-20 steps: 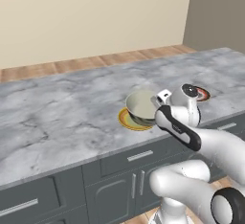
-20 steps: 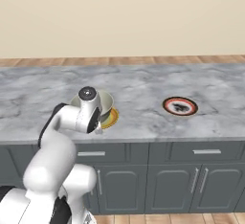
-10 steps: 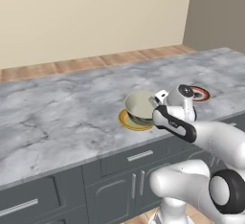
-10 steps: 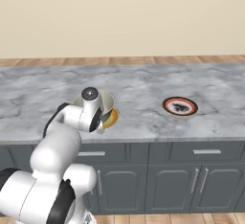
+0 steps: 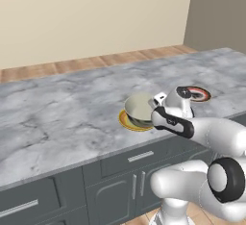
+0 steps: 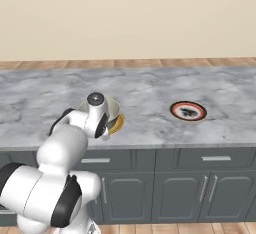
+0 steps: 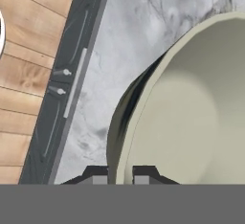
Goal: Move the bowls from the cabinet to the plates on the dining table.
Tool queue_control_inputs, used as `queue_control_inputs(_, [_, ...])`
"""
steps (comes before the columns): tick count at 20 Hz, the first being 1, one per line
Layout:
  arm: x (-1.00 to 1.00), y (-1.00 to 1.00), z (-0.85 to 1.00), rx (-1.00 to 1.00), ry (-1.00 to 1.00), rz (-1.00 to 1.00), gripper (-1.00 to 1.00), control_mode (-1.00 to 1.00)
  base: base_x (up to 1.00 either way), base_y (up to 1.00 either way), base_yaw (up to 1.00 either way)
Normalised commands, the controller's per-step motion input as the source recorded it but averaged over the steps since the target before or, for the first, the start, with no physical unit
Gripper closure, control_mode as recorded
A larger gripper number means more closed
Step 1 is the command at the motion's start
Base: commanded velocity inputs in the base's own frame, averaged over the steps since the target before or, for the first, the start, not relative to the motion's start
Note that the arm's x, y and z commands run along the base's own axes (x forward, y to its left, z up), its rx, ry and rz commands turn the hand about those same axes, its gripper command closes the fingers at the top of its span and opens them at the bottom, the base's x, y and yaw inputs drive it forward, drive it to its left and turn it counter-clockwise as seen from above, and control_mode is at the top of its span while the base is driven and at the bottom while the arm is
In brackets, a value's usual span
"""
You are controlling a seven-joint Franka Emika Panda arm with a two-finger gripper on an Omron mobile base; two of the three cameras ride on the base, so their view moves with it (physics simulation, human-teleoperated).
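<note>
The cream-beige bowl (image 5: pixel 139 106) sits low over the yellow-rimmed plate (image 5: pixel 126 121) near the front edge of the marble dining table (image 5: pixel 57 118); I cannot tell whether they touch. My gripper (image 7: pixel 120 175) is shut on the bowl (image 7: pixel 191 113), with one fingertip on each side of its near rim. In the right base view the hand covers part of the bowl (image 6: pixel 112 109) and the plate (image 6: pixel 119 124). The red-rimmed plate (image 5: pixel 199 93) lies bare further right (image 6: pixel 188 111). The red bowl and the cabinet are out of view.
Dark grey drawers and doors (image 6: pixel 180 178) with silver handles run below the table top. A wooden floor (image 5: pixel 96 63) and a beige wall lie beyond the table's far edge. The drawer front (image 7: pixel 72 84) shows right below the hand.
The bowl and the hand stay over the yellow-rimmed plate. The arm's elbow has swung clearly, and the hand has shifted a little.
</note>
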Motion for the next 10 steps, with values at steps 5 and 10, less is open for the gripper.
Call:
queue_control_inputs(5, [0.15, 0.00, -0.13, 0.00, 0.00, 0.00, 1.00, -1.00, 0.00, 0.00, 0.00])
queue_control_inputs(10, [0.16, 0.00, -0.13, 0.00, 0.00, 0.00, 1.00, -1.00, 0.00, 0.00, 0.00])
